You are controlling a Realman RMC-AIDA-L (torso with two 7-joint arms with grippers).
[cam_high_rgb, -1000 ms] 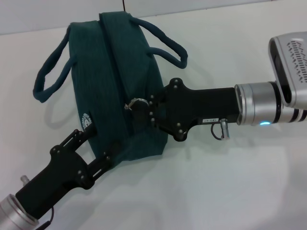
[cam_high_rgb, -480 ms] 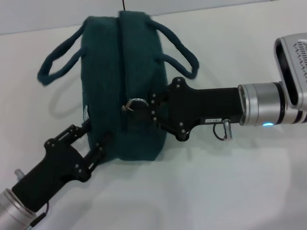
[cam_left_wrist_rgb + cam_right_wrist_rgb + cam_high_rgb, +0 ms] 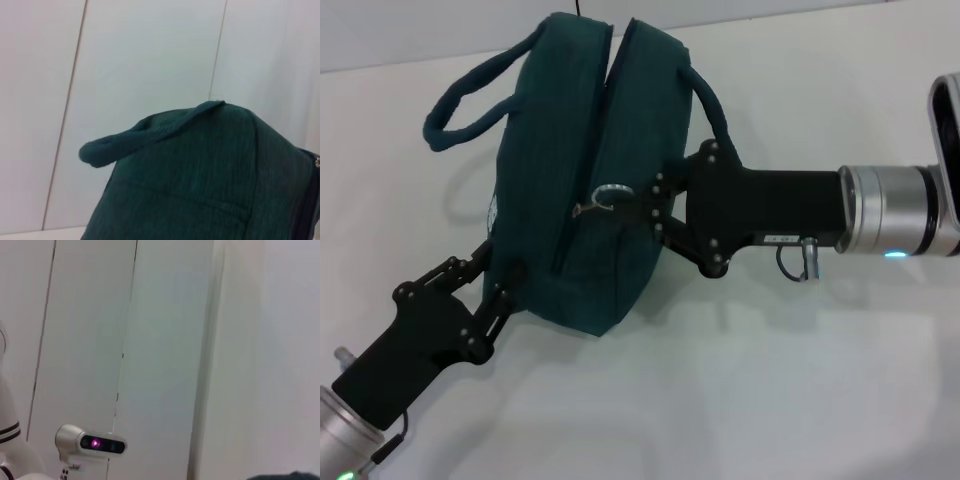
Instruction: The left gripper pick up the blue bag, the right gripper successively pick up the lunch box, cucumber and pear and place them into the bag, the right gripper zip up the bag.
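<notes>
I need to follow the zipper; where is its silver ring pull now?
In the head view the silver ring pull lies mid-way along the blue bag, at the tips of the right pincer, which reaches in from the right.

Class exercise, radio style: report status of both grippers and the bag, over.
Left gripper clamped on the large dark teal fabric handbag, near end. Right gripper at silver ring zipper pull, grip unclear. Nothing in the way.
</notes>
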